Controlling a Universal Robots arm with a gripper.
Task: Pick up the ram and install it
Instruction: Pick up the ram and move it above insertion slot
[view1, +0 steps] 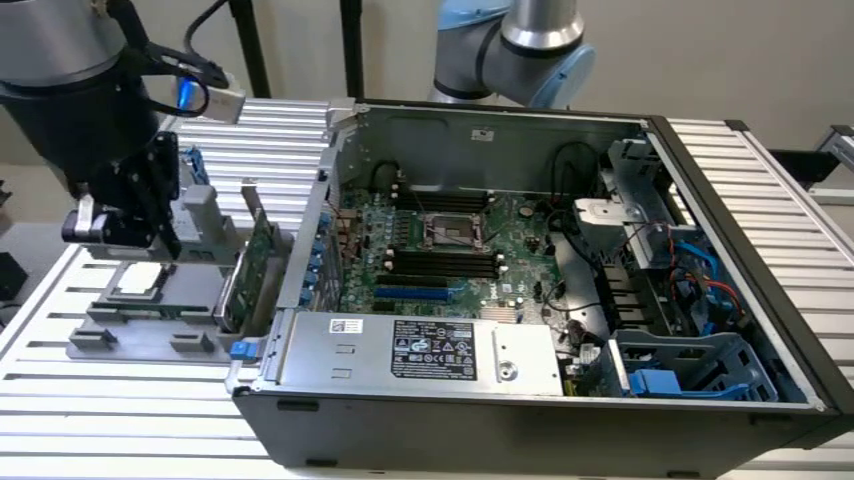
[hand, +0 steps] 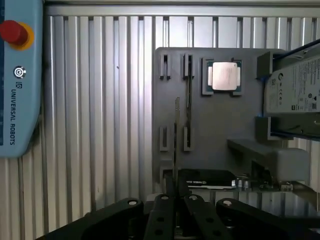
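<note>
In the wrist view the ram (hand: 176, 135) appears edge-on as a thin upright strip running out from between the black fingers (hand: 159, 212). My gripper (hand: 175, 200) is shut on the middle of its long edge. The strip stands just beside the empty slotted holder (hand: 188, 100) on the grey fixture tray (hand: 215, 125). In the exterior view my gripper (view1: 127, 225) hangs over that tray (view1: 147, 320) at the exterior view's left, outside the open computer case (view1: 534, 400). The black memory slots (view1: 434, 262) lie on the motherboard (view1: 400, 215) inside the case.
The tray also carries a processor chip (hand: 224, 76), a silver hard drive with blue rails (hand: 295, 92) and a green expansion card (view1: 247, 270) standing beside the case wall. A pale blue teach pendant with a red button (hand: 15, 75) lies on the slatted table (hand: 100, 125).
</note>
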